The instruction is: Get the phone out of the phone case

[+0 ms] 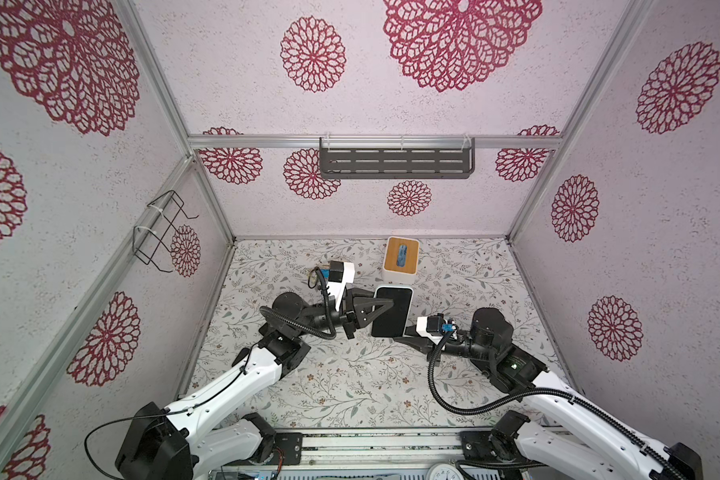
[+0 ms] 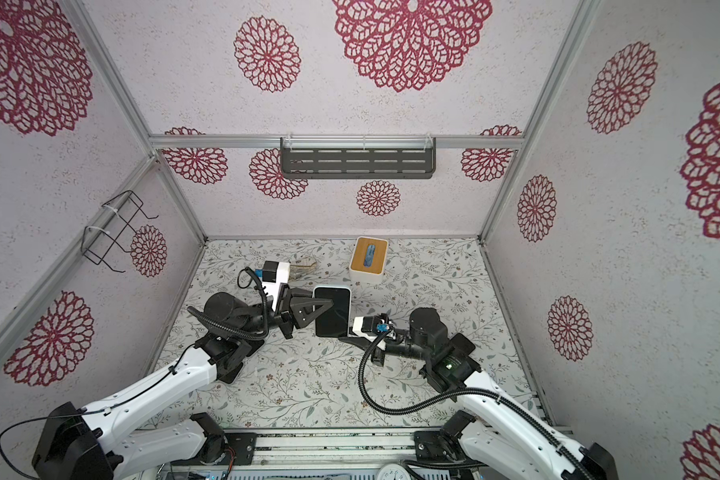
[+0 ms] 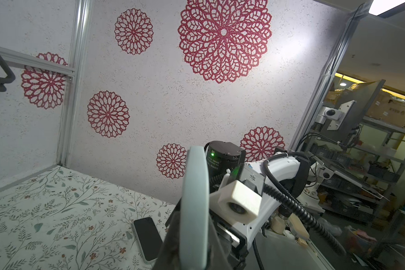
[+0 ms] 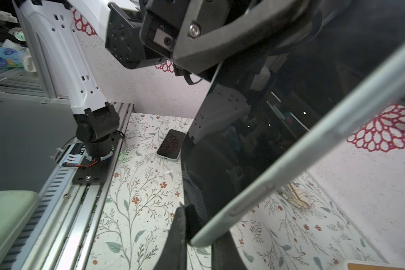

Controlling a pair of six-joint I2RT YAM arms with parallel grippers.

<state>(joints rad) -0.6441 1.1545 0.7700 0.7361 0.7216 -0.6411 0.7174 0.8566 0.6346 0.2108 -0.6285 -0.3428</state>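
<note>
**While it hangs between two arms, nothing has parted yet**

Because the floral-papered table (image 1: pixel 350 382) offers no purchase for prying, the work is held in the air above it, clear of the white tissue box with its bamboo lid (image 1: pixel 400 257) at the back. The glossy black-screened phone (image 1: pixel 393 328) is still seated in the pale mint phone case (image 1: pixel 410 307), glass facing the front. Your left gripper (image 1: pixel 385 308) is pressed together on one long side, one finger over the glass, evidently as the anchor. Your right gripper (image 4: pixel 201 243) looks pinched on the case's near corner rim, probably to peel it back. A second dark-screened phone (image 4: pixel 171 145) lies flat on the table below, touched by neither gripper.
</note>
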